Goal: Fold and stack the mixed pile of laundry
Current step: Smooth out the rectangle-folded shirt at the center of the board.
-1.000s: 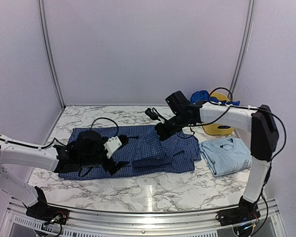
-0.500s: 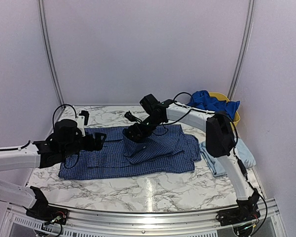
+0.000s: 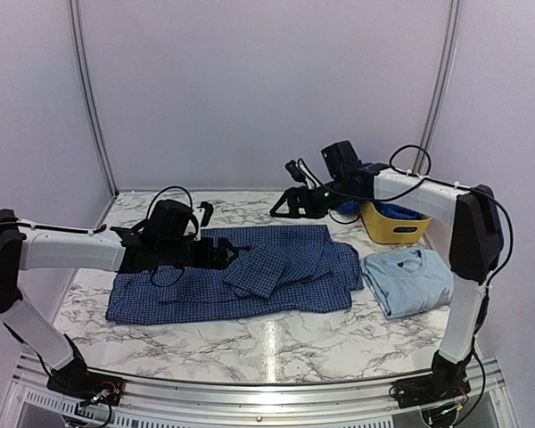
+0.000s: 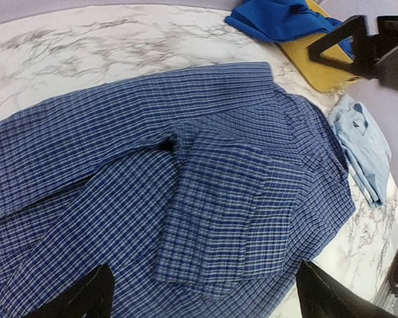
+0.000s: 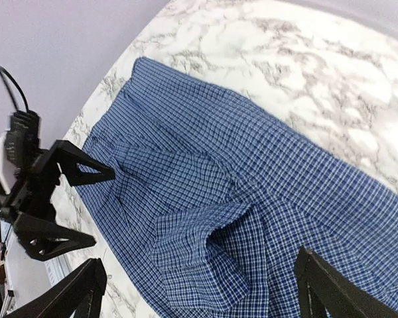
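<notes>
The navy-and-white checked shirt (image 3: 276,285) (image 4: 205,192) (image 5: 239,199) lies spread on the marble table, one sleeve folded in over its middle. My left gripper (image 3: 218,254) (image 4: 202,301) hovers open over the shirt's left-centre, nothing between its fingers. My right gripper (image 3: 285,204) (image 5: 199,291) hangs open above the shirt's far edge, holding nothing. A pale sky-blue T-shirt (image 3: 408,278) (image 4: 368,142) lies folded to the right of the shirt. The royal-blue piece (image 3: 399,212) (image 4: 278,16) sits in the basket.
The yellow basket (image 3: 394,230) (image 4: 318,69) stands at the back right, just behind the T-shirt. Bare marble table (image 3: 276,343) runs along the front. Grey walls close in the back and sides.
My right gripper opened, let go of the shirt's sleeve and drew back up to the right; the sleeve now lies folded on the shirt. My left gripper moved right over the shirt.
</notes>
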`<state>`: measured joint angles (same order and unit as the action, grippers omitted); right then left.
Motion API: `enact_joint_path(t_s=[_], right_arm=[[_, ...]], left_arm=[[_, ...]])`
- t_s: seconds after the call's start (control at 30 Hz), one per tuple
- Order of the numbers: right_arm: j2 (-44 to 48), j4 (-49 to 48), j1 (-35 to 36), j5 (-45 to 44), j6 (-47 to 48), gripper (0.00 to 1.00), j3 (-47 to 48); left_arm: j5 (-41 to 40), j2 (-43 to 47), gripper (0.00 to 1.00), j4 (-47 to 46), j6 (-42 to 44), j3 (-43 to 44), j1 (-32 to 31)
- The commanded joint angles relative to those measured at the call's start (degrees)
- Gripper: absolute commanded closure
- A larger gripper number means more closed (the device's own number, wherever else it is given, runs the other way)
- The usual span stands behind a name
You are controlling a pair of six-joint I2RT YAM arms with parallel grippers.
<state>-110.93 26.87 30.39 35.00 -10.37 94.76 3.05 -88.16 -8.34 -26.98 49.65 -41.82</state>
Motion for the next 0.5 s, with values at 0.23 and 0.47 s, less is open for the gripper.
enact_joint_path(t_s=[0.23, 0.47], right_arm=[[7.61, -0.6, -3.23, -1.71, -3.48, 0.06, -19.61], [6.79, -4.41, -3.48, -1.96, -7.29, 0.07, -25.49]], left_arm=[[-17.23, -15.56, 0.01, 22.64, 17.31, 23.79, -14.47], [-24.89, -27.98, 0.01, 27.33, 17.13, 35.06, -16.54]])
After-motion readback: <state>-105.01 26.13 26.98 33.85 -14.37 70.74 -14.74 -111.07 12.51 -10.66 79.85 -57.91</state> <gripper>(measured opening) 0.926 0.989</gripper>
